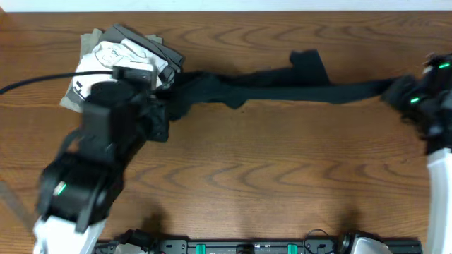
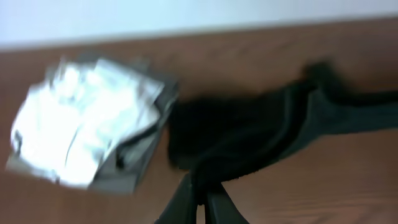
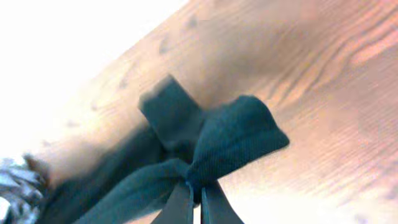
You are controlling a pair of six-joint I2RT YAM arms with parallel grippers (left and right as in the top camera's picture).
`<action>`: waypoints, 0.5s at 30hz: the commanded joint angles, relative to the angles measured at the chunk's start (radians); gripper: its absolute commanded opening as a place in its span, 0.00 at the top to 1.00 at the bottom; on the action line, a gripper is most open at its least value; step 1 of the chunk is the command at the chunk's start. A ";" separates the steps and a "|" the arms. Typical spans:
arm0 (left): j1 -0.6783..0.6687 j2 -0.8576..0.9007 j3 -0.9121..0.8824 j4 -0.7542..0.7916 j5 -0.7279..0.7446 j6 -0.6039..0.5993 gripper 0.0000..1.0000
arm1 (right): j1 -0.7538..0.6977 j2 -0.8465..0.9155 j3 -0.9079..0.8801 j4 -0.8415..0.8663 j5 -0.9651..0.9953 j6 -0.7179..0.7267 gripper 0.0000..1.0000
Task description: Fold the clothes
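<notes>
The black shirt (image 1: 282, 85) is pulled out into a long bunched band across the far half of the table, from left to right. My left gripper (image 1: 161, 113) is shut on its left end, seen in the left wrist view (image 2: 202, 199) pinching black fabric (image 2: 242, 134). My right gripper (image 1: 413, 99) is shut on its right end; the right wrist view shows its fingers (image 3: 198, 196) clamped on a bunched fold of the shirt (image 3: 239, 134). No logo is visible.
A stack of folded garments, white on grey (image 1: 123, 60), lies at the far left just behind my left arm; it also shows in the left wrist view (image 2: 81, 121). The wooden table (image 1: 282, 169) extends toward the front edge.
</notes>
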State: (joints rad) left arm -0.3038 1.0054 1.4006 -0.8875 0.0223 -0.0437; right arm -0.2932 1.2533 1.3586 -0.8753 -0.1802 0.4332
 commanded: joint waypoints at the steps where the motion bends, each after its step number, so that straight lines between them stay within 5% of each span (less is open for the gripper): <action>1: -0.003 -0.045 0.097 0.003 0.113 0.068 0.94 | -0.056 -0.021 0.173 -0.064 0.007 -0.040 0.99; 15: -0.058 -0.052 0.420 -0.006 0.105 0.145 0.94 | -0.124 -0.021 0.638 -0.281 0.013 -0.091 0.99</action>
State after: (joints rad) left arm -0.3611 0.9588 1.7485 -0.8978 0.1287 0.0776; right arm -0.3916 1.2385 1.9423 -1.1458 -0.1875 0.3626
